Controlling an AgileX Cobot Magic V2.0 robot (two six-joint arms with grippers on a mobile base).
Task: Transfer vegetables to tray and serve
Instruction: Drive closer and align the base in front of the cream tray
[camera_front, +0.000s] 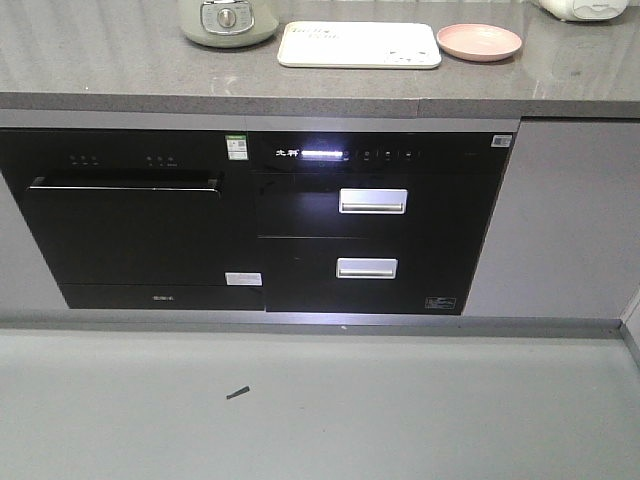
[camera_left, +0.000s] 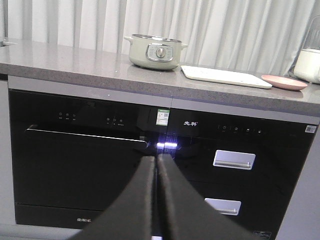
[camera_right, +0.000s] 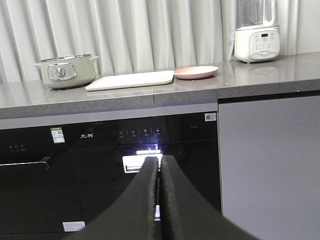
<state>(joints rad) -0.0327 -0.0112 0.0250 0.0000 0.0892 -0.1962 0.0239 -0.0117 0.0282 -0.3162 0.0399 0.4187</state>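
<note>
On the grey stone counter (camera_front: 120, 60), the cream tray (camera_front: 358, 45) lies flat between a pale green pot (camera_front: 228, 20) and a pink plate (camera_front: 479, 41), with the plate just beside its right end. Black built-in appliances (camera_front: 130, 220) fill the cabinet below, and white curtains (camera_left: 225, 25) hang behind. I see my left gripper (camera_left: 156, 159) and right gripper (camera_right: 160, 160) both held level and aimed at the black fronts, fingers pressed together on nothing. The tray sits lower down, well apart from both.
</note>
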